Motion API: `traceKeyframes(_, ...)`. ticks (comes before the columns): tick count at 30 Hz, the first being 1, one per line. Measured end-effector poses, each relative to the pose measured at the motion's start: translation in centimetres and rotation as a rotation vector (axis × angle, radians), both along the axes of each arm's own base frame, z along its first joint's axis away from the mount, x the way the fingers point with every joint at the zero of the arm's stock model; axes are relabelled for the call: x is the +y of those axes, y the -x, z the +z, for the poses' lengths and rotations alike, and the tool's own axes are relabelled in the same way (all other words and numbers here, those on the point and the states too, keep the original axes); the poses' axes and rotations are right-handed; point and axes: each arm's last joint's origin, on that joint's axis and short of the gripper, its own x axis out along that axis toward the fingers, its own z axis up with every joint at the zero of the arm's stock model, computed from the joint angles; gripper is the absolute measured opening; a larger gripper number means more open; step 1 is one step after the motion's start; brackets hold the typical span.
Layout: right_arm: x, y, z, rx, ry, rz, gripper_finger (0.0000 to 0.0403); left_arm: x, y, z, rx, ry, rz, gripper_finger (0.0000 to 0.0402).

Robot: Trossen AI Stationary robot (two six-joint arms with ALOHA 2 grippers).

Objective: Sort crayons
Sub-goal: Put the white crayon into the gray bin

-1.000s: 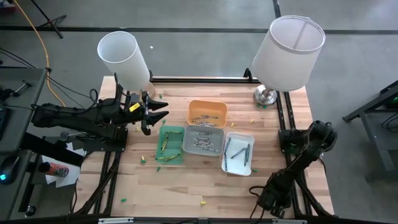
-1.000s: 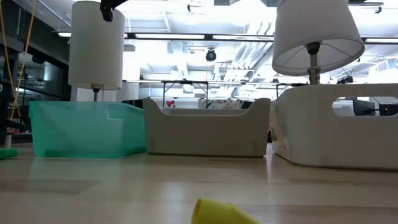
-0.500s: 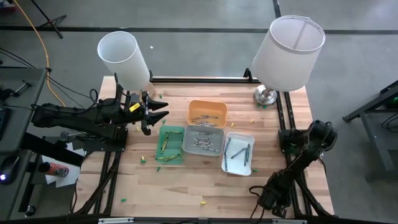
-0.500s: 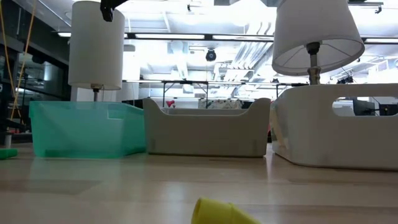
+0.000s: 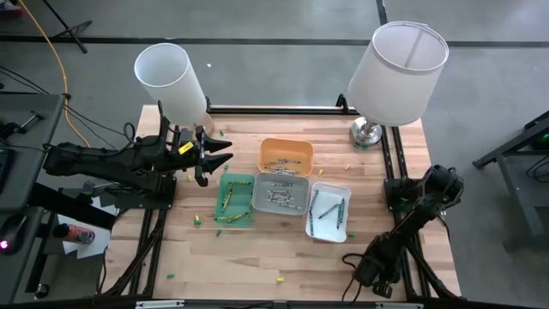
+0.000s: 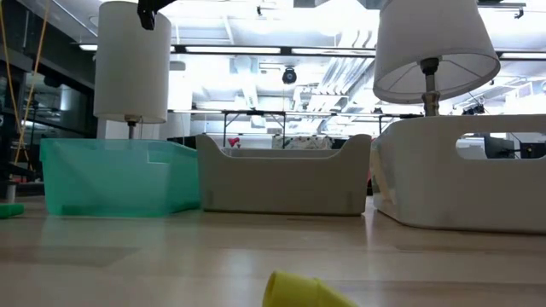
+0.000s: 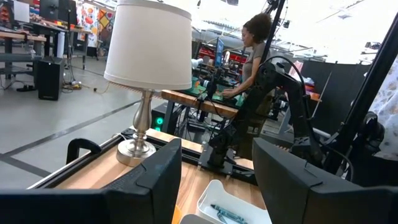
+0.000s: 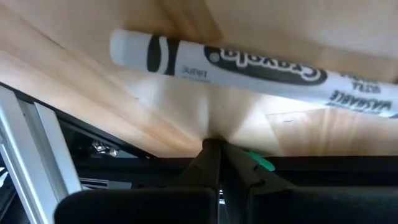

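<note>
Crayons lie sorted in four small trays mid-table: green [image 5: 233, 197], grey [image 5: 279, 193], orange [image 5: 286, 154] and white [image 5: 328, 210]. Small plastic pieces lie on the wood, among them a yellow one [image 5: 279, 279] [image 6: 299, 290] near the front edge. A grey-white crayon [image 8: 249, 65] lies flat on the wood close to a table edge. My right gripper [image 8: 214, 149] [image 5: 356, 268] is shut, its tips just short of that crayon. My left gripper [image 5: 216, 154] [image 7: 217, 180] hangs open and empty above the table's far left, beside the green tray.
Two lamps stand at the far corners, one with a tilted shade at the left [image 5: 170, 79], one at the right [image 5: 396, 73]. Small green plastic pieces lie left of the green tray. A person stands at a bench beyond the table [image 7: 255, 43].
</note>
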Motion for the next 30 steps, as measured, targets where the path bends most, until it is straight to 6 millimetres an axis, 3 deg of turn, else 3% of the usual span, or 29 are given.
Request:
traceKeyframes(19, -1.5, -1.4, 0.4, -0.023, 0.003, -0.037, 0.0, 0.0, 0.0, 0.0, 0.0, -0.001, 0.0, 0.0184)
traceKeyframes(30, -4.8, -1.8, 4.3, -0.196, 0.191, -0.098, 0.0, 0.0, 0.0, 0.0, 0.0, -0.001, 0.0, 0.0184)
